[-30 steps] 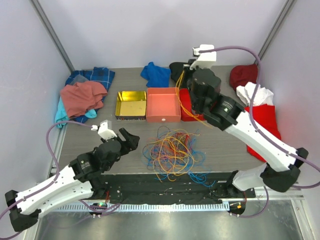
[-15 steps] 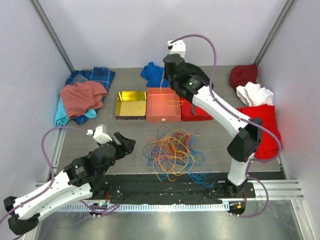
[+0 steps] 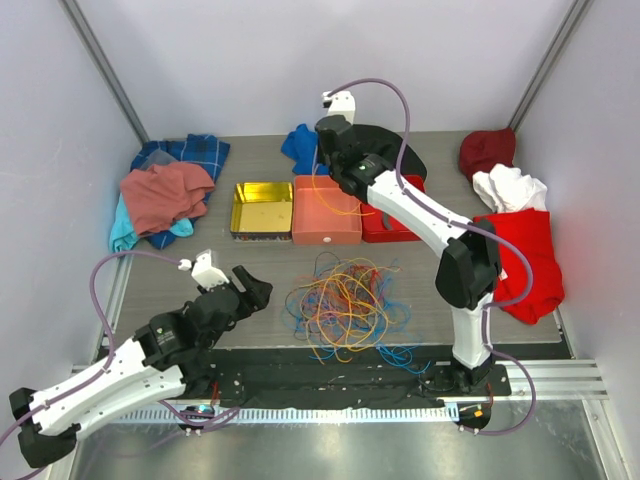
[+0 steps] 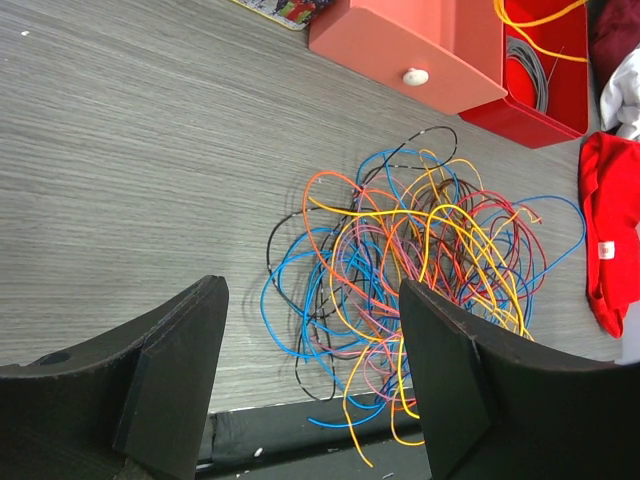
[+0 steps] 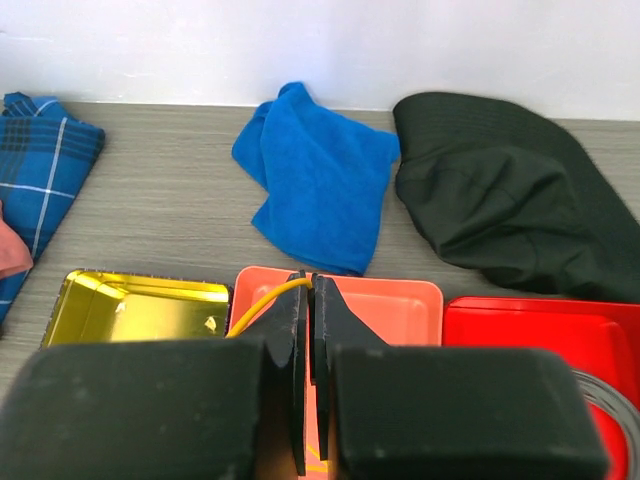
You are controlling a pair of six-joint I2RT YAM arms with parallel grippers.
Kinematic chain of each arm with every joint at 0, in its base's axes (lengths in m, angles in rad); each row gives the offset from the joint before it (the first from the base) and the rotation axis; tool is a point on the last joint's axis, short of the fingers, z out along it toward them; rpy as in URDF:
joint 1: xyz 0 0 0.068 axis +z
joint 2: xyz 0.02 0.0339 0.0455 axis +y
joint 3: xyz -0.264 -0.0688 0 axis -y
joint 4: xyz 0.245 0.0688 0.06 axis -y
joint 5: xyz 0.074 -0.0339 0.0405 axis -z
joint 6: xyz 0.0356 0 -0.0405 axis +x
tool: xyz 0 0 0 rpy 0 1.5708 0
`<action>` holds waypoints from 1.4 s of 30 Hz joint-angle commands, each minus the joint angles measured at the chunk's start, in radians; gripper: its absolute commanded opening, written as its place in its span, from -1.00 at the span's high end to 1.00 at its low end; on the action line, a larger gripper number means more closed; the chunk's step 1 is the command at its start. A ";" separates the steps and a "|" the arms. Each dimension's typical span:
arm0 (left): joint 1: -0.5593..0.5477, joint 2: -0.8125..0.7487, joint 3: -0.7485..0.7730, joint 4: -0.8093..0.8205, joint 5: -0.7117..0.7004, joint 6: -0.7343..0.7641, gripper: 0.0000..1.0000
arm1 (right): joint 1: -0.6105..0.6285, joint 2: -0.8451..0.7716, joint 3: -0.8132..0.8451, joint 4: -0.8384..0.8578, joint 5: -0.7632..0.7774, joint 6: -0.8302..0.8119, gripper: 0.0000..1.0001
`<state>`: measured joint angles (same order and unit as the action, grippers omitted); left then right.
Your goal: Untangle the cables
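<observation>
1. My right gripper (image 5: 310, 285), pinched tight on one yellow cable (image 5: 265, 297), has swung left from over the red tray (image 3: 395, 232) to above the salmon tray (image 3: 325, 237).
2. I judge that strand pulled clear; the tangle (image 3: 345, 305) lies heaped on the counter (image 3: 250, 255).
3. My left gripper (image 4: 312, 300) hovers spread wide beside the heap, holding nothing.

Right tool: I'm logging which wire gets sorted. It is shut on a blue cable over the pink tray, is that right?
Not quite. The right tool is shut on a yellow cable, not a blue one. The right wrist view shows the yellow strand pinched between the closed fingers, over the pink tray.
</observation>
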<state>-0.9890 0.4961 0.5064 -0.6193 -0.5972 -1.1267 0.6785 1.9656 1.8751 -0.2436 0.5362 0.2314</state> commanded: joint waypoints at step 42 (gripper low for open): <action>0.000 0.333 -0.008 0.414 0.140 0.096 -0.52 | 0.214 -0.819 -0.856 -0.020 -0.030 0.233 -0.46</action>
<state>-0.9890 0.7433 0.4683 -0.3752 -0.5022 -1.0779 0.8810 1.1797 1.1065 -0.2104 0.5320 0.3870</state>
